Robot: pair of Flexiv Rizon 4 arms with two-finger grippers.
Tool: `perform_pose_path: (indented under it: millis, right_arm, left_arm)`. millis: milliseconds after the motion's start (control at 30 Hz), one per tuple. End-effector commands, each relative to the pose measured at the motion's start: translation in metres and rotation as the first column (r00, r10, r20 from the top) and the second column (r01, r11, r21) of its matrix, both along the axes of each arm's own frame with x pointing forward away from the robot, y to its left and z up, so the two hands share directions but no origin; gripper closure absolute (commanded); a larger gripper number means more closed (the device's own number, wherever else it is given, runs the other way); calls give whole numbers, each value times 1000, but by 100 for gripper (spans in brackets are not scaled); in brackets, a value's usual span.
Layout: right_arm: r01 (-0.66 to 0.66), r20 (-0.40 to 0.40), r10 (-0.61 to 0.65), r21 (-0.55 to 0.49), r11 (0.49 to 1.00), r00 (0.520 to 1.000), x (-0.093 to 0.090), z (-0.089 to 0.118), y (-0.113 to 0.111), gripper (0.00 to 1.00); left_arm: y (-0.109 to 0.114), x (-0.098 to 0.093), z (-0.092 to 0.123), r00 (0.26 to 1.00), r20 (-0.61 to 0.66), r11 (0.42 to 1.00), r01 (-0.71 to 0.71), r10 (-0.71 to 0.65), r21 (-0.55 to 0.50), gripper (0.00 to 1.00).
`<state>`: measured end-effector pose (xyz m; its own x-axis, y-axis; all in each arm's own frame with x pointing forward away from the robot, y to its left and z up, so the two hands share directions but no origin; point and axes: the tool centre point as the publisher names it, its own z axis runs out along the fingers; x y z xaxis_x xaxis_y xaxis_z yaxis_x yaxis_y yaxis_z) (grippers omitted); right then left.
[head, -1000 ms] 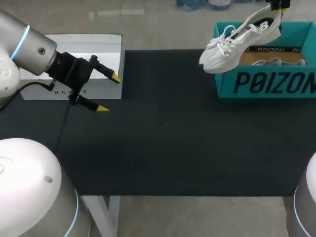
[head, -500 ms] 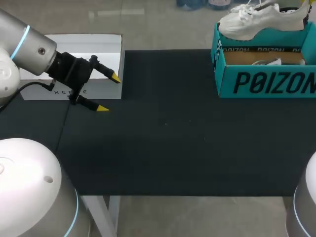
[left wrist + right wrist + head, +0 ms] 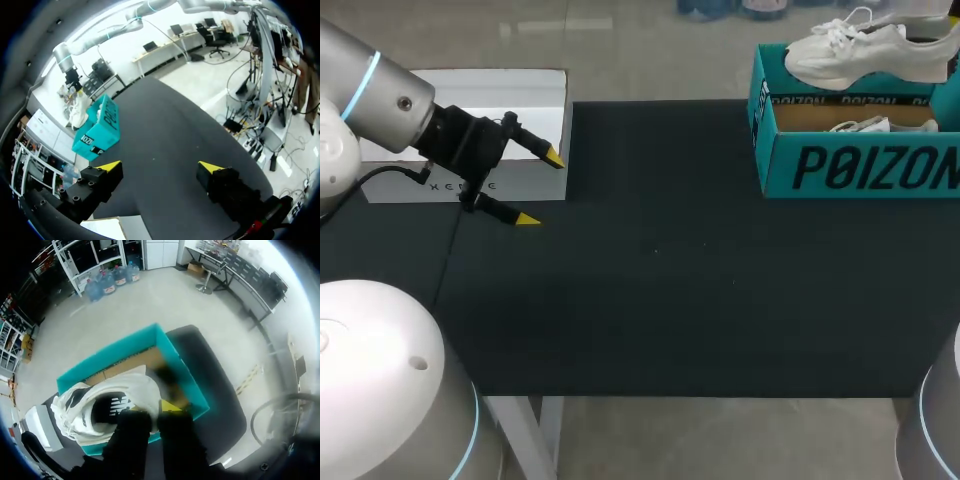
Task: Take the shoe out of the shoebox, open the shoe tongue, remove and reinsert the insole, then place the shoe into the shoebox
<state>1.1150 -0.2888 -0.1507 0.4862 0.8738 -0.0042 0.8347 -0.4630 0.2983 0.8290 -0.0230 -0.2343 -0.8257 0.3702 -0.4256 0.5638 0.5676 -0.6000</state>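
A white shoe [image 3: 865,52] hangs level over the open teal shoebox [image 3: 860,165] at the table's far right. My right gripper [image 3: 152,412] is shut on the shoe [image 3: 85,410] at its heel; in the head view this gripper is out of sight. A second white shoe [image 3: 865,125] lies inside the box. My left gripper [image 3: 540,187] stands open and empty at the left, far from the box. In the left wrist view its yellow tips frame bare mat [image 3: 165,130], with the shoebox [image 3: 100,131] and the shoe [image 3: 77,110] far ahead.
A white box lid [image 3: 480,110] lies at the far left, under my left arm. A black mat [image 3: 660,260] covers the table between the lid and the shoebox.
The shoe, which hung toe-down in front of the box's left corner, has been swung right and levelled above the box. My left arm has not moved.
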Motion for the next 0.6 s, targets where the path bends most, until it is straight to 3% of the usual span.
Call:
perform_pose_path:
  millis: [33, 400, 600]
  right_arm:
    - [-33, 40, 33, -3, 999, 999, 3, -18, -4, 100]
    - [-94, 52, 93, 8, 996, 994, 28, -51, -17, 100]
    - [-104, 25, 104, 15, 994, 994, 51, -65, -18, 100]
  left_arm:
    - [0, 0, 0, 1000, 0, 1000, 1, -1, 4, 0]
    - [0, 0, 0, 1000, 0, 1000, 1, -1, 4, 0]
    - [0, 0, 0, 1000, 0, 1000, 1, -1, 4, 0]
